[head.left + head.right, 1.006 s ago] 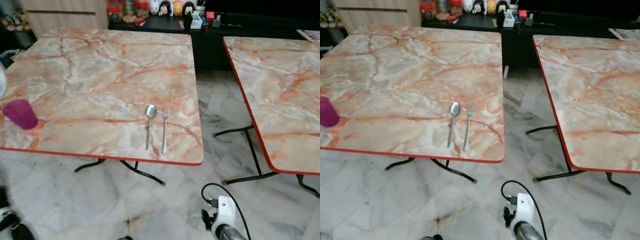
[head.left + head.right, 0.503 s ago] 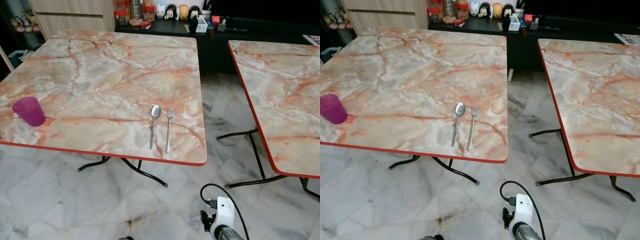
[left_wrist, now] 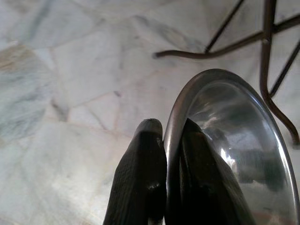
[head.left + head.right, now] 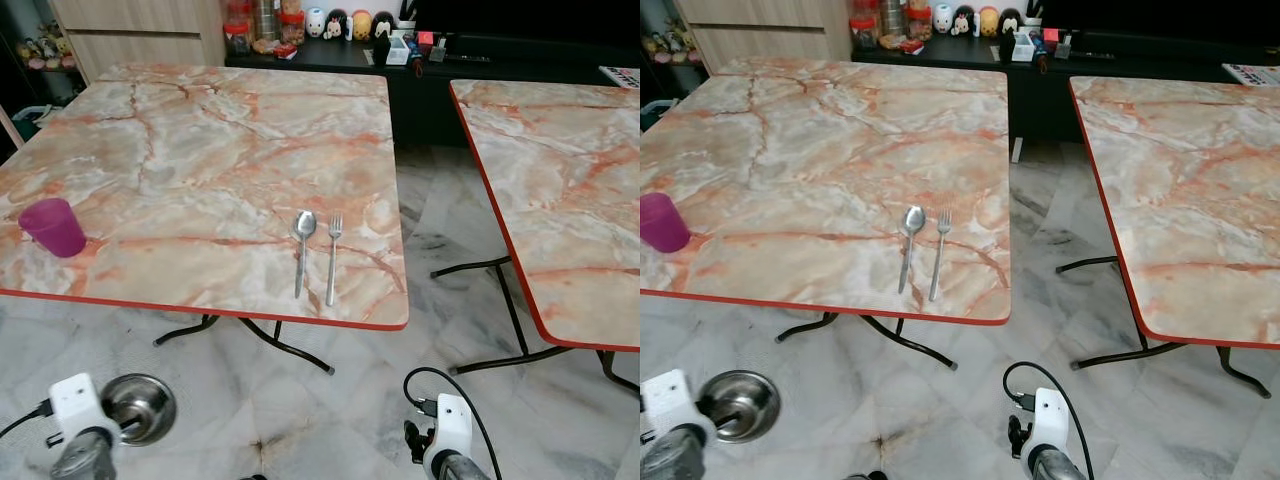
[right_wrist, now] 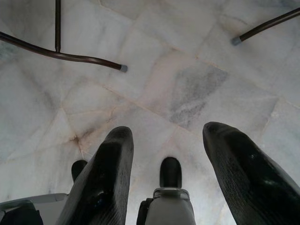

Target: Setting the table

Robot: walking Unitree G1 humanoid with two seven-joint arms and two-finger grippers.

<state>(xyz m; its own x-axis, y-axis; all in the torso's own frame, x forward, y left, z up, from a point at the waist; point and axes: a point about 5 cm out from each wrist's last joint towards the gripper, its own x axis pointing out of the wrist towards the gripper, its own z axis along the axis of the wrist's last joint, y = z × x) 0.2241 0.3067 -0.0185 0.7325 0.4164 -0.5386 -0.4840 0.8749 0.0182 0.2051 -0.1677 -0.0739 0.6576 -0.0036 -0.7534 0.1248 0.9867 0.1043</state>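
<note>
Low at about seven o'clock, under the near edge of the marble table (image 4: pixel 200 130), the left gripper (image 3: pixel 171 140) holds a steel bowl (image 4: pixel 138 405); the wrist view shows both fingers pinched on its rim, one inside and one outside. On the table, a spoon (image 4: pixel 301 248) and a fork (image 4: pixel 331 258) lie side by side, and a purple cup (image 4: pixel 54 227) stands at nine o'clock. At five o'clock the right gripper (image 5: pixel 168 154) hangs with fingers apart above the floor (image 5: pixel 187 89).

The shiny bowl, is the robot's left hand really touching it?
Touching. In the left wrist view, the left gripper has its two black fingers pinched on the steel bowl, one on each side of its rim, with no gap.
</note>
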